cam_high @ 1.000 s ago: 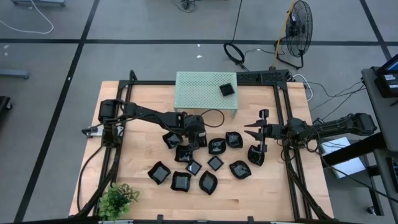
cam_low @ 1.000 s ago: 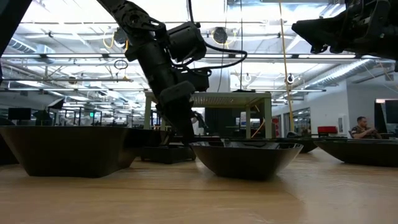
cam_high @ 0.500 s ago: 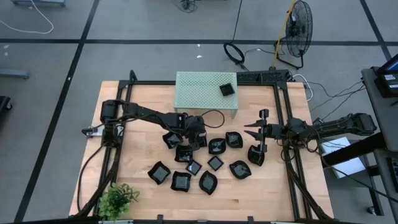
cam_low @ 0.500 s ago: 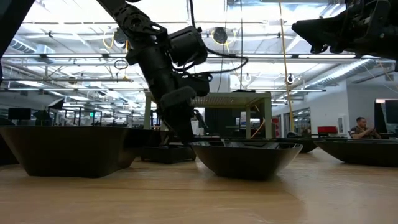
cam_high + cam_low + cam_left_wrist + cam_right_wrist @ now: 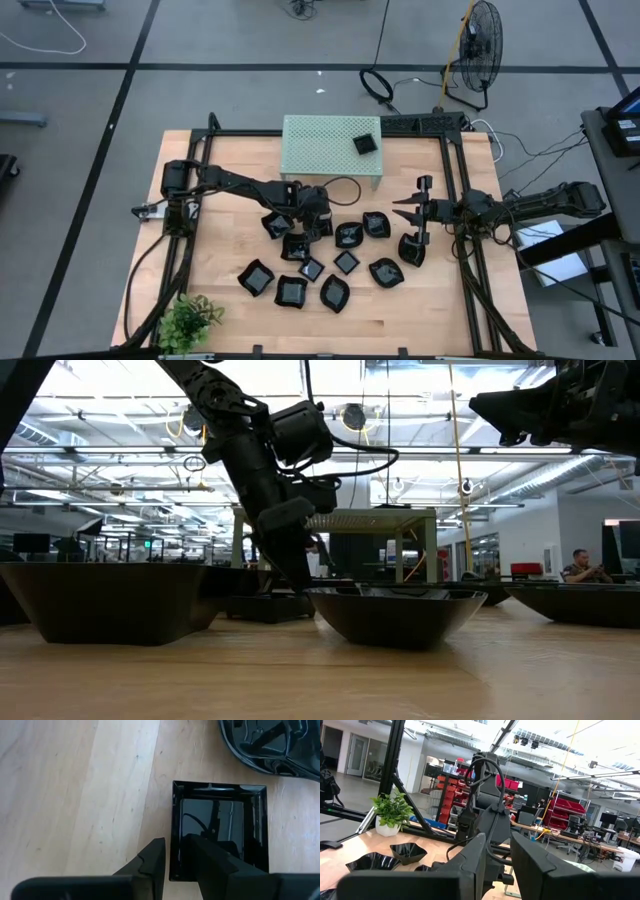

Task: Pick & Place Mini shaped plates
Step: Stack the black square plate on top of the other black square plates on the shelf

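One square plate (image 5: 218,832) matters here: in my left wrist view its near rim sits between my left jaws (image 5: 172,862), one finger outside the wall, the other inside the bowl, parted only narrowly and not yet closed on it. Seen from above, that gripper (image 5: 297,240) hangs at centre frame over the dark cluster of mini shaped plates (image 5: 335,265) on the surface (image 5: 220,260). My right gripper (image 5: 412,212) waits centre right, jaws slightly apart, holding nothing, farther off.
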Robot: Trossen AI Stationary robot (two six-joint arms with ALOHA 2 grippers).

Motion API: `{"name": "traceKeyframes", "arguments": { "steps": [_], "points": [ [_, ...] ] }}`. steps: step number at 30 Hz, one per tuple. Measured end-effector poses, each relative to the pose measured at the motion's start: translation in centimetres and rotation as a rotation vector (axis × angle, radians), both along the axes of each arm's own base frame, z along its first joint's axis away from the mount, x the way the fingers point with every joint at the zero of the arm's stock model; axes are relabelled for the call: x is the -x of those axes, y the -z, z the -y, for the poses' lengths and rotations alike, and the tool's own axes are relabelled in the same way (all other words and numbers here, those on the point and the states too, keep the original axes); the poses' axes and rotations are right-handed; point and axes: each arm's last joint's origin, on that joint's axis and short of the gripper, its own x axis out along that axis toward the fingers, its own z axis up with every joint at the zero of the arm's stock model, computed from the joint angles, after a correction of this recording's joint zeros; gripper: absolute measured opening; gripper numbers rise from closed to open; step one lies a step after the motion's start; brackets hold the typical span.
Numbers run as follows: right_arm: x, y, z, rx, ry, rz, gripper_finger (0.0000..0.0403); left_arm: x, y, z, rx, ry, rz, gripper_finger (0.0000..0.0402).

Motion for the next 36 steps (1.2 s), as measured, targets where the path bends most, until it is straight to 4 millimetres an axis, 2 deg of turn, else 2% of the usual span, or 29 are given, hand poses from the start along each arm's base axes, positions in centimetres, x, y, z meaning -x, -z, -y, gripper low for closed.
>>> {"name": "traceKeyframes", "arguments": {
  "steps": [4, 10, 15, 18, 22, 26, 31, 36],
  "points": [
    [0.0, 0.0, 0.0, 0.000, 0.000, 0.000, 0.0077, 0.0, 0.0, 0.0, 0.000, 0.000, 0.001, 0.0077],
    [0.0, 0.0, 0.0, 0.000, 0.000, 0.000, 0.0077, -0.1, -0.1, 0.0, 0.001, -0.001, 0.008, 0.0010],
    [0.0, 0.0, 0.0, 0.000, 0.000, 0.000, 0.0077, 0.0, -0.1, 0.0, 0.002, -0.004, 0.008, 0.0015],
    [0.0, 0.0, 0.0, 0.000, 0.000, 0.000, 0.0077, 0.1, -0.8, 0.1, 0.000, 0.000, 0.019, 0.0006],
    [0.0, 0.0, 0.0, 0.000, 0.000, 0.000, 0.0077, 0.4, -2.7, 0.3, -0.018, 0.000, 0.062, 0.0007],
    [0.0, 0.0, 0.0, -0.001, 0.003, 0.000, 0.0077, 1.1, -5.9, 1.0, -0.105, 0.004, 0.151, 0.0004],
    [0.0, 0.0, 0.0, -0.001, 0.003, 0.001, 0.0077, 1.9, -10.5, 2.3, -0.304, 0.012, 0.321, 0.0005],
    [0.0, -0.2, 0.0, -0.003, 0.004, 0.028, 0.0077, 2.3, -14.1, 3.5, -0.519, 0.010, 0.492, 0.0007]
  ]
}}
